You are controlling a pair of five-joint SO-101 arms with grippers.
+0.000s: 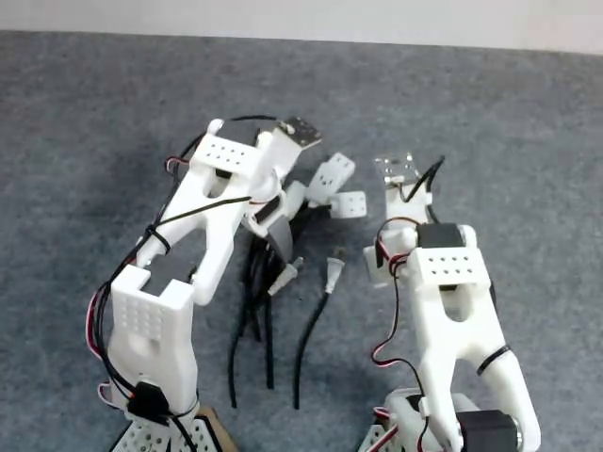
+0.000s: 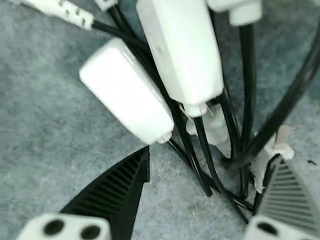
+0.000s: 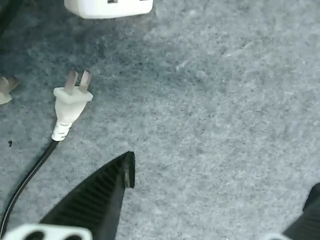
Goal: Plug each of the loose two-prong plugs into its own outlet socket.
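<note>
Your right end effector (image 3: pixel 222 175) is released. Its two fingers stand wide apart above the grey surface (image 3: pixel 240 90), with only the surface between them. Near its dark finger (image 3: pixel 102 195) lies a loose white plug (image 3: pixel 70 102). The plug is flat on the surface, and both prongs point toward a white socket block (image 3: pixel 107 6), which is apart from it. The end effector does not touch this plug. The plug's black cable (image 3: pixel 25 175) runs off beside the dark finger.

Your left end effector (image 2: pixel 215 157) is released too, with the jaws open over a bundle of black cables (image 2: pixel 200 155). The cables pass between its fingers; whether the fingers touch them, I cannot tell.

From the high view you see the farther socket block (image 1: pixel 330 174) and the nearer socket block (image 1: pixel 350 203) close together between the two arm ends. On the near side of them a second plug (image 1: pixel 285 275) lies among the cables, close to the left arm. Neither plug sits in a socket.
</note>
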